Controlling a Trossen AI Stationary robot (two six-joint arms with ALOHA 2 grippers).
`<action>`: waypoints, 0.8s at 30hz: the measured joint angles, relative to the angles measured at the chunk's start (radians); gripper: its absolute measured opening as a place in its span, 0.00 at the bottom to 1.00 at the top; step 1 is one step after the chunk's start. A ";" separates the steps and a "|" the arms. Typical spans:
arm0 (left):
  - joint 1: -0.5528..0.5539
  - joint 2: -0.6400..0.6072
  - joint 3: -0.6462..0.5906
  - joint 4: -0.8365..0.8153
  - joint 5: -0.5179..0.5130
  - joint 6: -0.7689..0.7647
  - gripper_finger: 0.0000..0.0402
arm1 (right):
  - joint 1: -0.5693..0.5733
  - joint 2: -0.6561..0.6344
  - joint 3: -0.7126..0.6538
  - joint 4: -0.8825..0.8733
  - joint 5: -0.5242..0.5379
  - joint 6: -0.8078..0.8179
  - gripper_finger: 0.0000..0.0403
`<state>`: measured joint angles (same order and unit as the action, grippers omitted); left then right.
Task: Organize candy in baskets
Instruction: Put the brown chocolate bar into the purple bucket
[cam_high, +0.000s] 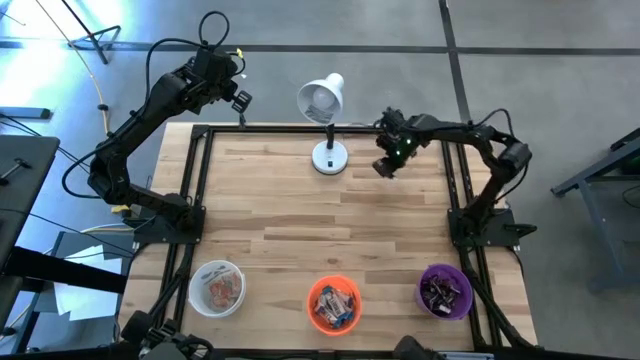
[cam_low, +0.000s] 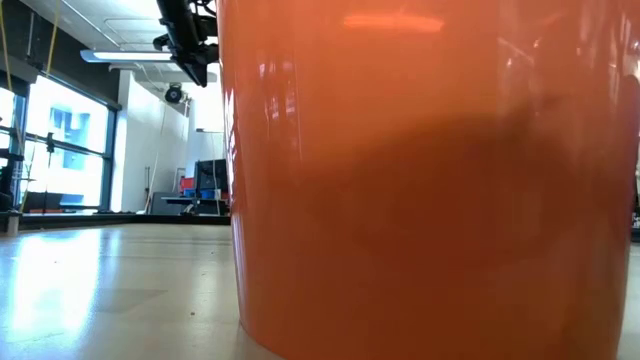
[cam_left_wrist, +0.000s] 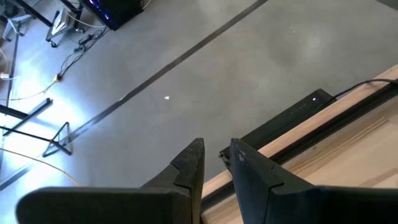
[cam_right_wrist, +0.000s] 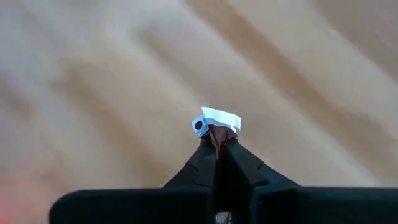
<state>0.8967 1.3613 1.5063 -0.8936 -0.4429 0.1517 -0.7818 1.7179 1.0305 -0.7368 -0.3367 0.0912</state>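
Across the wooden worktop (cam_high: 330, 215), framed by black rails, both dark arms reach in from the side edges. Left arm folds back past the far left corner; left gripper (cam_high: 240, 98) hangs beyond the far edge, over grey floor, and its wrist view shows the two fingers (cam_left_wrist: 189, 163) parted by a narrow gap with nothing between them. Right arm stretches from the right edge toward the far middle; right gripper (cam_high: 386, 162) sits above bare wood just beside the white desk lamp (cam_high: 325, 120), which stands near the far edge. Right wrist view: fingers pinched together on a small candy (cam_right_wrist: 216, 124), a silver-white wrapper end with a brownish body sticking out at the tips, held clear of the wood grain below. Along the near edge, three round baskets in a row, well apart from each other: white basket (cam_high: 195, 275) toward the near left corner, orange basket (cam_high: 312, 288) at the middle, purple basket (cam_high: 463, 283) toward the near right corner. Each holds a heap of wrapped candies; wrappers too small to sort by colour with confidence. Low view is nearly filled by the orange wall of the middle basket.
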 joint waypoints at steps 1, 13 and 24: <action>0.000 0.000 0.000 0.000 0.000 -0.006 0.16 | 0.008 -0.017 0.019 -0.042 -0.039 0.030 0.02; 0.000 0.000 0.000 0.000 0.074 -0.018 0.16 | 0.399 -0.269 0.087 -0.407 0.042 0.404 0.01; 0.000 0.000 0.000 0.000 0.074 -0.073 0.16 | 0.903 -0.422 0.087 -0.404 0.206 1.089 0.00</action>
<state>0.8963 1.3613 1.5063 -0.8932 -0.3687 0.0788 0.1209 1.2957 1.1172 -1.1412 -0.1306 1.1798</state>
